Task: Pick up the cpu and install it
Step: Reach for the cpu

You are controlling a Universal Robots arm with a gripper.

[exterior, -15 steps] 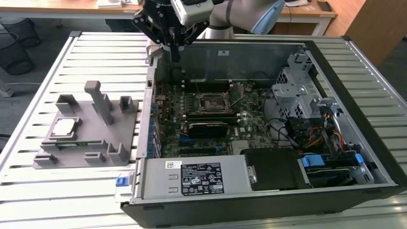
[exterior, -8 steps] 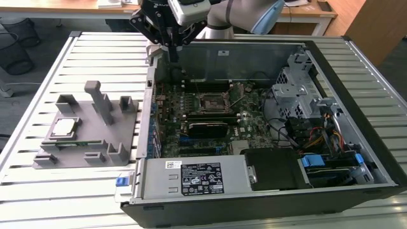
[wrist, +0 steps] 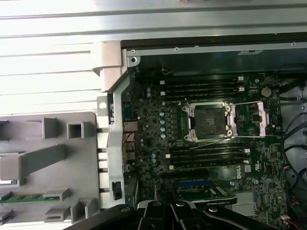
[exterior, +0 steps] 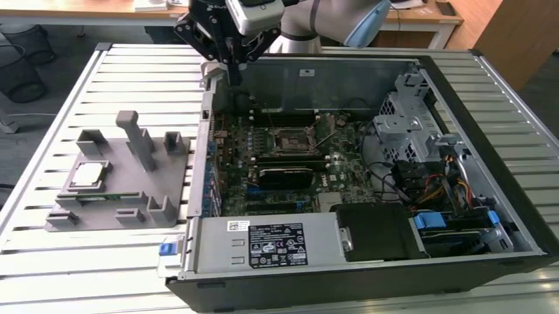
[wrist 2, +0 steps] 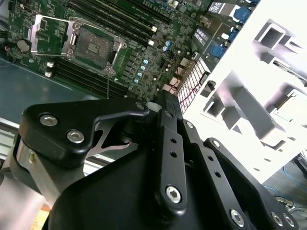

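Gripper (exterior: 234, 77) hangs fingers-down over the far corner of the open case (exterior: 515, 219), on the exterior view's left, just above the case wall. The fingers are clenched, tips pressed together into one narrow point with nothing between them. I can't see it touching anything. In the second wrist view the two finger bars (wrist 2: 169, 143) run side by side with no gap.

The cpu (exterior: 90, 174) is not picked up. It lies flat, silvery top up, in a recess of the grey fixture (exterior: 105, 210), which sits on the slatted table (exterior: 88, 275) just beside the case on the exterior view's left. The cpu is well apart from the gripper. A green strip (exterior: 101, 195) lies in a slot of the fixture, near the cpu.

The socket (exterior: 292, 139) sits mid-board inside the case. In the first wrist view its metal frame (wrist: 261, 120) is flipped open to one side and the dark square of the socket is bare, with no chip in it. The gripper is nearer the socket than the cpu but above and off to the side of it, over the board (exterior: 262, 154) edge.
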